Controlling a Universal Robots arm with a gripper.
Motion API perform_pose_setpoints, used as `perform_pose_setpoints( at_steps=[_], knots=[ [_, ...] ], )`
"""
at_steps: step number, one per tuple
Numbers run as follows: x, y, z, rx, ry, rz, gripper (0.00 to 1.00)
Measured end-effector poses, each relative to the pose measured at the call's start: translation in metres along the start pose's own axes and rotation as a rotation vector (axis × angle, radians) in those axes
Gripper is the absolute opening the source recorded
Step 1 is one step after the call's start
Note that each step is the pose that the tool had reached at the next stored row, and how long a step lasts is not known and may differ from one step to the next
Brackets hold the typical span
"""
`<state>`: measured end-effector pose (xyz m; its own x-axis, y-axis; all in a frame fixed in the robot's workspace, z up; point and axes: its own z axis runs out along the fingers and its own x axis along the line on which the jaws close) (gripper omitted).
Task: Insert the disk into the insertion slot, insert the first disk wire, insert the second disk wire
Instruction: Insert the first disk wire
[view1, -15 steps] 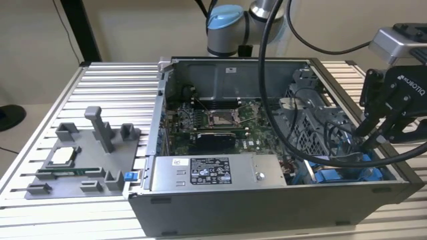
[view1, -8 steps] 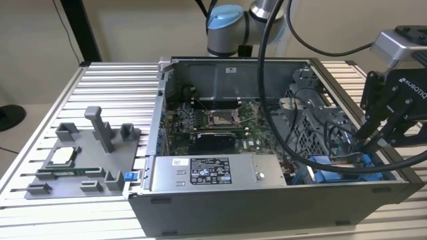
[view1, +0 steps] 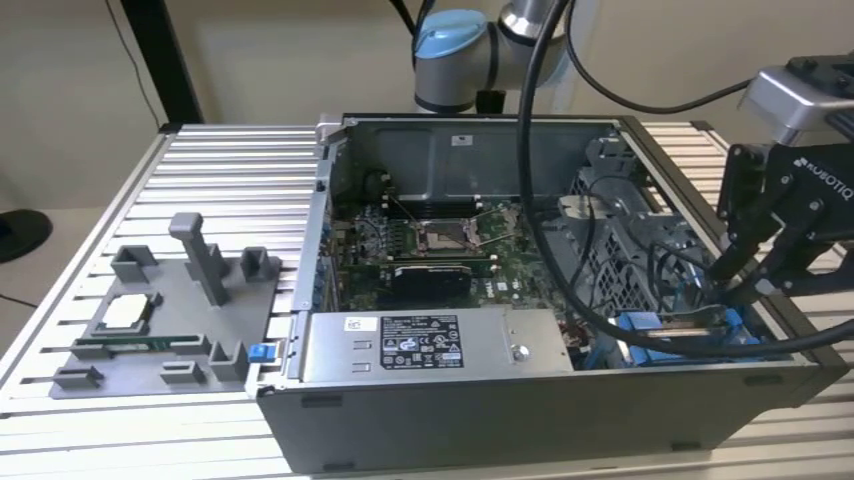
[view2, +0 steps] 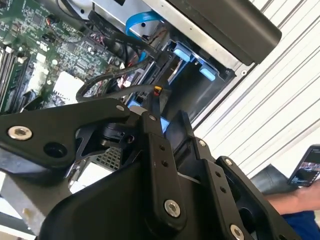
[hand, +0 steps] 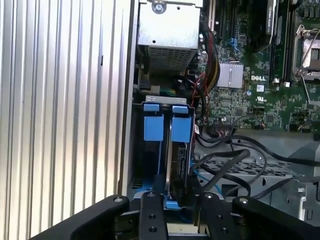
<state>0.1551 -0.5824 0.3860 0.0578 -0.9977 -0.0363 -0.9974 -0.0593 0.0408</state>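
We see the end effector (view1: 747, 285) reaching down into the open computer case (view1: 534, 415), at the case's near corner on the exterior view's right. It is released. In both wrist views its black links stand open around a blue-edged part.

Directly under the end effector (hand: 180, 200) in the first wrist view, the disk (hand: 179, 165) stands on edge inside the insertion slot (hand: 141, 165). Two blue latch tabs (hand: 152, 126) sit side by side at the slot's far end. We cannot tell whether the disk is fully seated.

Black cables (hand: 225, 160) loop just beside the slot. In the second wrist view one cable end with an orange tip (view2: 158, 90) lies close to the end effector (view2: 167, 117). We cannot tell whether any cable is plugged into the disk.

Next to the slot is the grey power-supply box (view1: 427, 345) with its white label. Behind that lies the green motherboard (view1: 400, 265) with the square processor socket (view1: 441, 237).

The case rests on a ribbed aluminium desk (view1: 227, 160). On the exterior view's left, right beside the case, a grey fixture tray (view1: 160, 320) holds small parts.

At the edge of the second wrist view, a person's hand (view2: 300, 192) holds a phone (view2: 307, 167).
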Motion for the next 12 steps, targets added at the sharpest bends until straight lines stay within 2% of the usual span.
perform_pose_setpoints(
  at_steps=[3, 6, 8, 10, 12],
  knots=[
    [0.0, -0.0001, 0.0018, 0.0159, 0.0019, -0.03, 1.0],
    [0.0001, -0.0001, 0.003, 0.0214, -0.004, -0.035, 1.0],
    [0.0001, 0.0003, 0.0034, 0.0243, -0.0144, -0.035, 1.0],
    [0.0001, 0.0004, 0.0037, 0.0285, -0.0302, -0.036, 1.0],
    [0.0001, 0.0006, 0.004, 0.0326, -0.0388, -0.036, 1.0]
  ],
)
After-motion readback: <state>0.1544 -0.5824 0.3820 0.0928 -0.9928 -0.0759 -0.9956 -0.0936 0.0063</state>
